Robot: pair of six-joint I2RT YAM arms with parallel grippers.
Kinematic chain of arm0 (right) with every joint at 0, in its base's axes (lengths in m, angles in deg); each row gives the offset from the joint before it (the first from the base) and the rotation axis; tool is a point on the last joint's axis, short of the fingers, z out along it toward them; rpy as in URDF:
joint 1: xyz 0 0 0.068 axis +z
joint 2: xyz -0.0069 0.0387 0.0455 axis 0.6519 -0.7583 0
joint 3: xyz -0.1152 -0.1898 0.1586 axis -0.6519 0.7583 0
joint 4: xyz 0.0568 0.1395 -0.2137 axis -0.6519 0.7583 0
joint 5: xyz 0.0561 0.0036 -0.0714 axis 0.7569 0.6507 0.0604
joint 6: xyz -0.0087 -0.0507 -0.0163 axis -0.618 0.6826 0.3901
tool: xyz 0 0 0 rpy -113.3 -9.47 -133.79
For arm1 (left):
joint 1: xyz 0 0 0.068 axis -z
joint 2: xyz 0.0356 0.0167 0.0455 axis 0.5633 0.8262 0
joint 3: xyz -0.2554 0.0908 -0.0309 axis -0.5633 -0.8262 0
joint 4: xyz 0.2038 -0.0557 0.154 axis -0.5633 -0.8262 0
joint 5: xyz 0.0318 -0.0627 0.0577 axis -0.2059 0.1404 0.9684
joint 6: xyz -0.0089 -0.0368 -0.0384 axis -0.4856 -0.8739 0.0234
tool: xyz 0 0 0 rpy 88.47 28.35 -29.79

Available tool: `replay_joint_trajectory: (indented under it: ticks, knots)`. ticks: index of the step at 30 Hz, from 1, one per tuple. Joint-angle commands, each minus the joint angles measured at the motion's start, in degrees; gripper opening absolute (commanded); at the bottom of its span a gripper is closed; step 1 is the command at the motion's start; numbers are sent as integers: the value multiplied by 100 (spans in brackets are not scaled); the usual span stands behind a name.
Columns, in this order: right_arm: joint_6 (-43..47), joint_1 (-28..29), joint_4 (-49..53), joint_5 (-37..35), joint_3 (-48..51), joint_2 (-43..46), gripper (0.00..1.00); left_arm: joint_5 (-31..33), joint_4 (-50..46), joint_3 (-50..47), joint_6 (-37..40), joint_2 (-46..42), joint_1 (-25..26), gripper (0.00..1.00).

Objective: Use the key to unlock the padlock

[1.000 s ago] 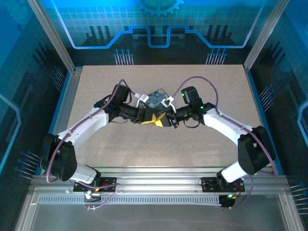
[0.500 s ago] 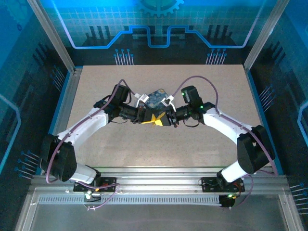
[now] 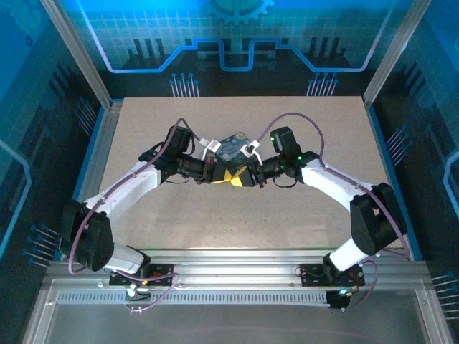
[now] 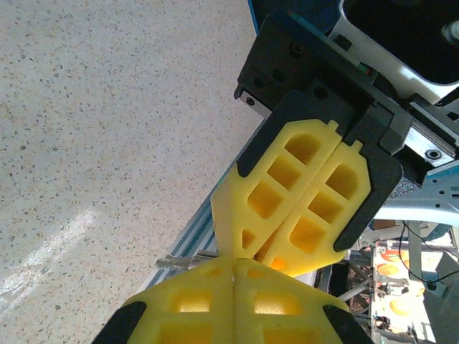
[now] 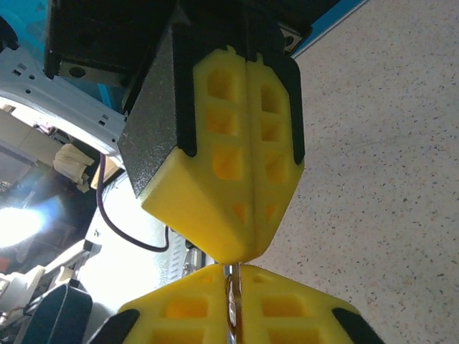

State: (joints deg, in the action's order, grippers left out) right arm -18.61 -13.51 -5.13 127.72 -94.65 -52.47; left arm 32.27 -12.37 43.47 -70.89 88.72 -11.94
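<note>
My two grippers meet tip to tip above the middle of the table, left gripper against right gripper. In the right wrist view my right gripper has its yellow pads closed on a thin, brassy metal strip seen edge-on, the key. The left gripper's fingers hang just above it, pressed together. In the left wrist view my left gripper is shut, and a short grey metal piece pokes out to the left where the tips meet. The padlock is hidden.
A dark-blue patterned tin lies on the speckled table just behind the grippers. Aluminium rails run along the near edge by the arm bases. Blue panels wall in the sides and back.
Both grippers stay tip to tip and have not shifted. The right arm's elbow has moved a little to the left.
</note>
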Motion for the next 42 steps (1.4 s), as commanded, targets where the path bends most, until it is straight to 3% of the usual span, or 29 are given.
replay_joint_trajectory:
  ticks: [1,4,10,22,42]
  knots:
    - [19,-117,-95,-88,-266,-88,26,-79,101,-111,-5,-184,50,0]
    - [136,-299,124,-114,-229,-54,36,-24,135,-101,-70,-162,-11,0]
    - [72,-566,117,-148,-113,156,41,15,29,-7,-18,-123,-49,0]
    - [154,-149,137,-167,-183,-60,38,143,46,90,-43,-56,-58,0]
    - [-152,-134,-325,246,48,-192,34,-57,553,-121,-319,-131,-179,0]
